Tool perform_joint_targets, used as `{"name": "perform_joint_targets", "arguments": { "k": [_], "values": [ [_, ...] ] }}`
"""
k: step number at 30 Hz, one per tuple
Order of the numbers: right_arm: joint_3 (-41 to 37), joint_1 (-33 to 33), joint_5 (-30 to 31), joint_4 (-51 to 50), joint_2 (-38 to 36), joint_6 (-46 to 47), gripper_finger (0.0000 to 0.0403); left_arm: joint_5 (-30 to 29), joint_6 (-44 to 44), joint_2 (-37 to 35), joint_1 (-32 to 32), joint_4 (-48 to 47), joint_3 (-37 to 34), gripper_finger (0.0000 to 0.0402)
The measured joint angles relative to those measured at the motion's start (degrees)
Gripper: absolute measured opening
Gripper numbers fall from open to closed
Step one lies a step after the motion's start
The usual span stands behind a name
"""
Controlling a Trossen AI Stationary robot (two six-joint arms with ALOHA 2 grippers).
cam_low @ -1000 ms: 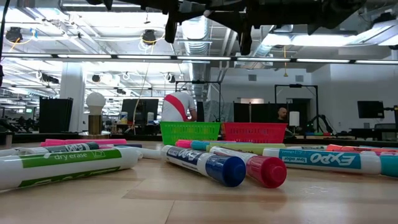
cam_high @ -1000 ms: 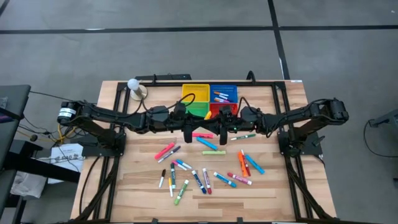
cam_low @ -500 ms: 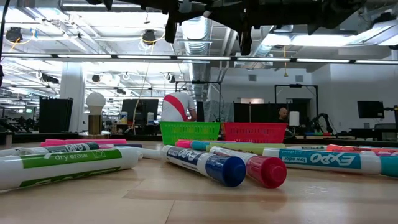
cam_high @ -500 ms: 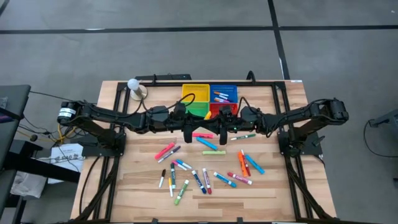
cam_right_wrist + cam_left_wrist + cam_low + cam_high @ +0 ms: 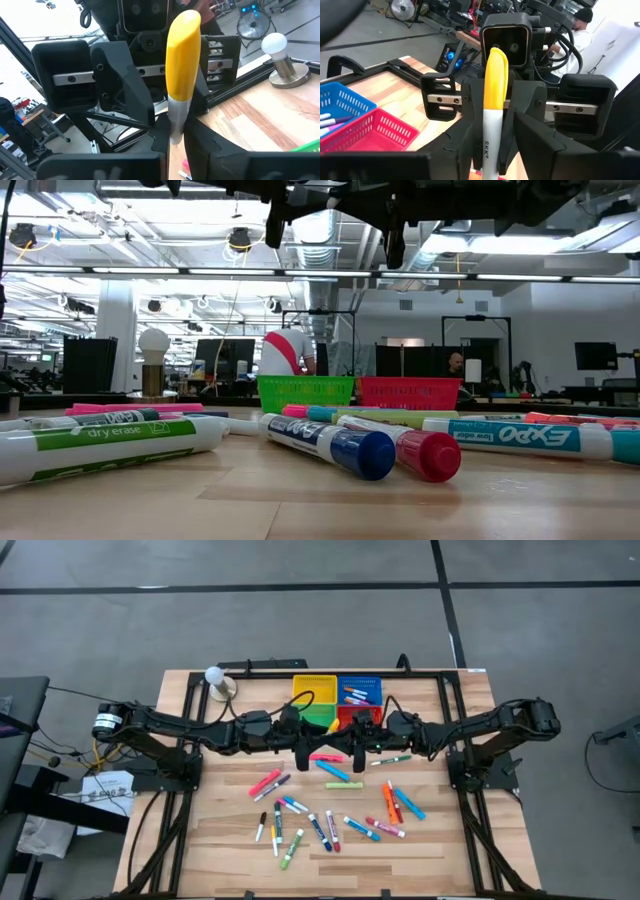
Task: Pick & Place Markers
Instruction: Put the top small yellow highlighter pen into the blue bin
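**Grippers**
- 2 arms reach in from opposite sides and meet over the middle of the table (image 5: 440,840), just in front of the baskets.
- The right gripper (image 5: 358,755) has its fingers (image 5: 197,137) closed on 1 yellow-capped marker (image 5: 182,55), gripping the pale barrel below the cap.
- The left gripper (image 5: 300,752) faces it at close range. Its fingers (image 5: 125,95) stand a little apart, one on either side of the same marker.

**Held marker**
- It is held in the air between the 2 grippers, clear of the table.
- In the left wrist view the cap is uppermost and the white barrel carries dark lettering.

**Table contents**
- 4 mesh baskets sit in a square block at the back edge: 1 yellow (image 5: 314,687), 1 blue (image 5: 372,683), 1 green (image 5: 322,717) and 1 red (image 5: 352,715).
- The blue basket holds a few markers; their number cannot be counted.
- About 18 loose markers (image 5: 333,772) lie flat on the front half of the table in pink, blue, green, orange and dark colours. Some touch or overlap, so the count is approximate.
- 1 white ball on a round base (image 5: 214,677) stands at the back left corner.

**Room**
- 2 people are visible beyond the table in the low view, 1 of them in white and red (image 5: 288,350).
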Motion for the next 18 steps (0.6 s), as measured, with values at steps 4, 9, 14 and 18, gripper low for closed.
{"name": "perform_joint_targets", "arguments": {
  "k": [4, 9, 14, 18],
  "values": [
    [0.0, 0.0, 0.0, 0.0, 0.0, 0.0, 0.0026, 0.0, 3.2, -0.3, 0.1, -0.4, 0.0, 0.0153],
    [0.0, 0.0, 0.9, -1.7, 0.0, 0.0, 0.0035, -0.2, 7.0, -2.8, 1.5, -1.0, 0.0, 0.0161],
    [0.0, -0.1, 0.9, -3.2, 0.0, 0.0, 0.0023, -0.2, 9.5, -7.7, 3.4, -6.6, 0.0, 0.0160],
    [0.0, -0.4, 0.9, -5.0, -0.1, 0.0, 0.0033, -0.2, 9.6, -11.9, 4.7, -14.2, 0.0, 0.0159]
  ]
}}
